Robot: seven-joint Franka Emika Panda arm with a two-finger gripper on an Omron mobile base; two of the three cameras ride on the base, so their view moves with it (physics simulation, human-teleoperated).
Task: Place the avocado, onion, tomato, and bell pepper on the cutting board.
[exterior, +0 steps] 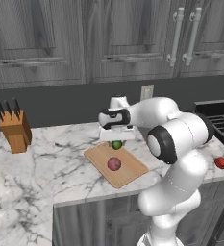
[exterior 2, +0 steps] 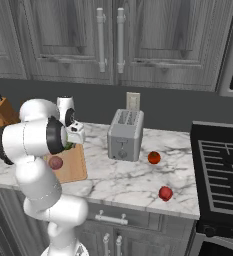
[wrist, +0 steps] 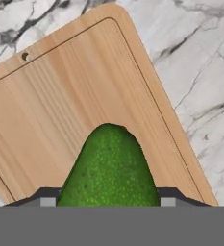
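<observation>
My gripper is shut on the green avocado, which sits between its two dark fingertips, directly over the light-tan cutting board. From the left base view, the gripper holds the avocado low over the far end of the cutting board. The pinkish-purple onion rests on the middle of the board. Two red balls lie on the counter near the stove, one paler and one deeper red; which is the tomato and which the bell pepper I cannot tell.
A grey toaster stands right of the board by the wall. A wooden knife block sits at the far left. The black stove borders the counter on the right. Bare marble lies between the board and the toaster.
</observation>
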